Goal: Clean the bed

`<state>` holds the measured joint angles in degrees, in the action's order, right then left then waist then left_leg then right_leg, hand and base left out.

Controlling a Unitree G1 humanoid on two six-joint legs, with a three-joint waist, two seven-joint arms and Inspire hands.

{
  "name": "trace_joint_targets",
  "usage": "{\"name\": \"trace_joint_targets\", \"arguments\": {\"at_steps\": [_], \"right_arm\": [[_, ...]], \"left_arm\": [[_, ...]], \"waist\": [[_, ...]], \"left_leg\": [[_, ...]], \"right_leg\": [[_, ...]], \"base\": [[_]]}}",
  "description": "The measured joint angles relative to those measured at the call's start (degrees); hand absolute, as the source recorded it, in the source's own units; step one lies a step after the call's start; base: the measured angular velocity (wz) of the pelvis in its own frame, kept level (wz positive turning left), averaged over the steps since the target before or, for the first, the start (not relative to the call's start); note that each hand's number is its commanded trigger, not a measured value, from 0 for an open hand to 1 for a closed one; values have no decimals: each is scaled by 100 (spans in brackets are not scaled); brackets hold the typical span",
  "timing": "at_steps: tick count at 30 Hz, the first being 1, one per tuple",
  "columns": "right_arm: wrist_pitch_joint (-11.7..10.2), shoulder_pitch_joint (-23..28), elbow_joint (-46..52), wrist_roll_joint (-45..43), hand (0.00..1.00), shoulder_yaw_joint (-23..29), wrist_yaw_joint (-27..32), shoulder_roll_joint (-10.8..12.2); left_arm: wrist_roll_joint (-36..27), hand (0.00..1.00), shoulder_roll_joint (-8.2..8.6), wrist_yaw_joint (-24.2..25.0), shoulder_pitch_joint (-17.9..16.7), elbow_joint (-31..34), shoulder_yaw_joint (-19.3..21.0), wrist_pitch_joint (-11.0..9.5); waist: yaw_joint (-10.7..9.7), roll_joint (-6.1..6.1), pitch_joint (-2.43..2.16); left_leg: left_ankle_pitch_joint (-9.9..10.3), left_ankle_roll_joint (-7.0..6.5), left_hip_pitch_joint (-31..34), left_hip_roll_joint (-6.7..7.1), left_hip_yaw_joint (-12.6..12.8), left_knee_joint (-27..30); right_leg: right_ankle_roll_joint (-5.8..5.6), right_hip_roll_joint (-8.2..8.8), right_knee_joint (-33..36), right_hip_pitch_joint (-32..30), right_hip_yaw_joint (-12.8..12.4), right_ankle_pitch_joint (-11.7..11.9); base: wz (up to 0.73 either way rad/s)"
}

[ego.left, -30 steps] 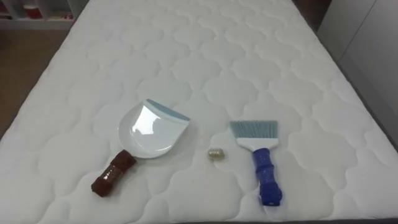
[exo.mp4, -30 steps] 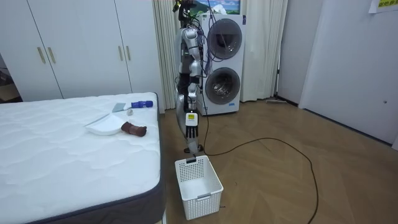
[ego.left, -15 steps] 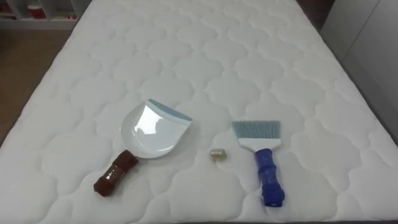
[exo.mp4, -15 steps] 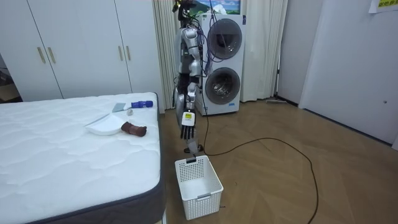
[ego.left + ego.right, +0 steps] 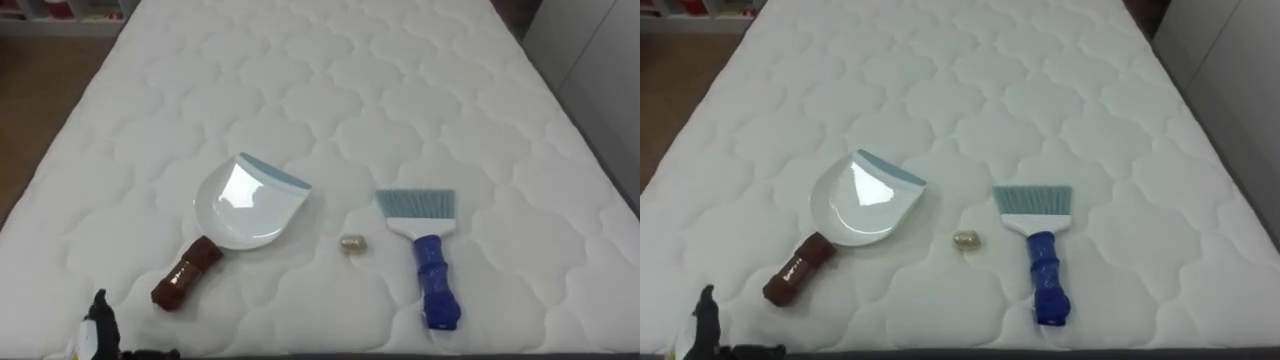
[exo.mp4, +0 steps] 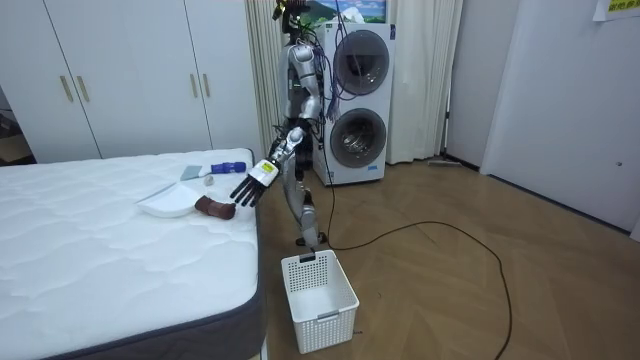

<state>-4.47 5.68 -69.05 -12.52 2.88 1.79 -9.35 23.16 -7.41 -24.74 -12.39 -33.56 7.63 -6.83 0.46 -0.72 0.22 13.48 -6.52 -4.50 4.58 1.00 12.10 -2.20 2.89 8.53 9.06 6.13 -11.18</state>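
my left robot hand (image 6: 250, 186) hangs empty, fingers spread, near the brown handle (image 5: 186, 274) of the white plastic dustpan (image 5: 240, 205) on the quilted white bed (image 5: 330, 90). probably light and rigid; i'd grip that handle. a small tan crumb (image 5: 351, 244) lies between it and the blue-handled brush (image 5: 430, 270).

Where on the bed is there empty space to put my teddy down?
The whole far half of the mattress, beyond the dustpan and brush, is bare. So is the strip right of the brush. It's crowded near the front edge: a small scrap lies between dustpan and brush, and the robot's left hand shows at the front left corner.
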Motion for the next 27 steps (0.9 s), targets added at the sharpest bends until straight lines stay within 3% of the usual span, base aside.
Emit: {"name": "trace_joint_targets", "arguments": {"at_steps": [7, 15, 23, 27], "right_arm": [[-127, -4, -116, 429, 0, -4, -198, -5], [-179, -2, -322, 576, 0, -3, -295, -64], [-33, -123, -399, 537, 0, -188, -317, -186], [56, -198, -497, 520, 0, -453, -217, -221]], "left_arm": [[-17, 0, -117, -104, 311, 261, -128, -198], [-17, 0, -257, -105, 508, 254, -182, -241], [-44, 0, -381, -95, 802, 168, -360, -220], [-53, 0, -426, -84, 1012, -509, -496, -194]], "waist": [[-17, 35, -9], [-67, 7, -4], [-132, 17, -6], [-175, 54, -3]], "left_leg": [[-2, 4, -3, -9, 4, 48], [-1, 4, 51, 1, 23, 47], [-1, 6, 396, -2, 9, 117], [-8, 16, 680, -18, -18, 264]], "right_leg": [[0, 3, -16, 30, 14, -1], [0, 8, -73, -3, -68, -1], [1, 10, -54, -272, 61, 2], [1, 8, 42, -516, 161, 1]], "base": [[0], [0], [1], [4]]}}
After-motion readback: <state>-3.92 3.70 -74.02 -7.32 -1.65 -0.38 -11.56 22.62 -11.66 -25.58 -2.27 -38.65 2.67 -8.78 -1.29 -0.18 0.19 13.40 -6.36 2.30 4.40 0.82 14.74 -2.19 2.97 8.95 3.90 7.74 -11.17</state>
